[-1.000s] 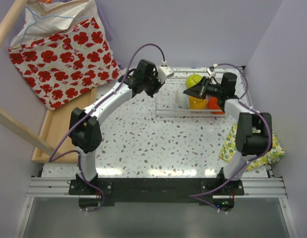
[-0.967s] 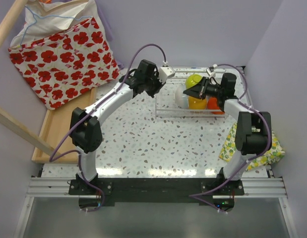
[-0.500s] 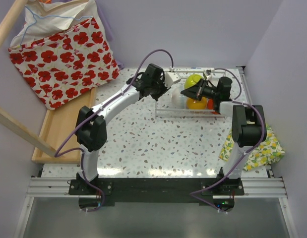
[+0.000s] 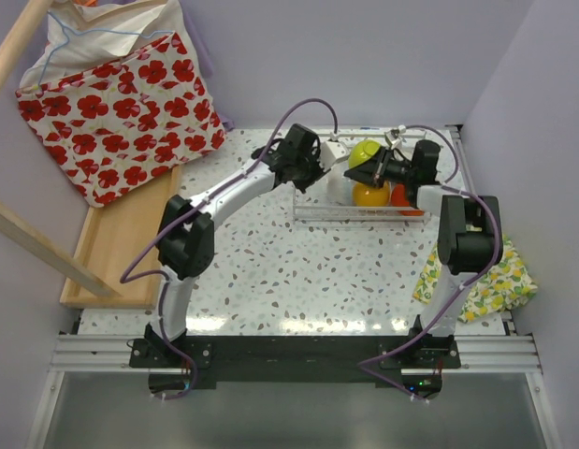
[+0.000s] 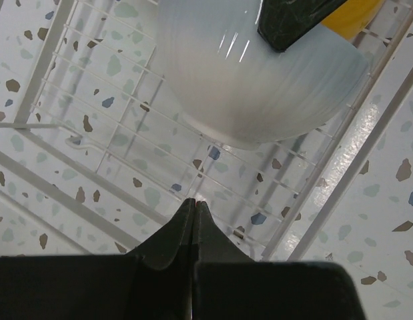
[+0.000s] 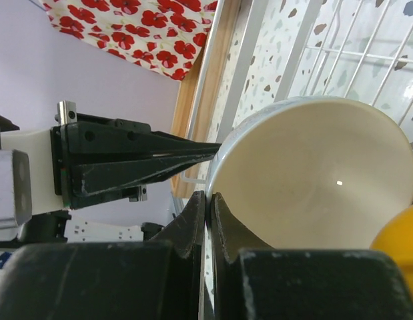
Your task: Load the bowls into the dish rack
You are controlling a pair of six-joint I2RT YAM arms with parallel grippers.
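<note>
Speckled table [image 4: 298,271] with the wire dish rack [image 4: 345,216] at its far right. The rack holds a white bowl [image 5: 259,80] tipped on edge at the left end, with a lime green bowl [image 4: 364,152], an orange-yellow bowl [image 4: 371,195] and a red-orange bowl [image 4: 408,198] beside it. Left gripper [image 5: 195,203] clenched on nothing, tips over the rack wires near the white bowl's outer wall; right gripper [image 6: 208,198] also closed tight, that bowl's rim pinched between its tips.
</note>
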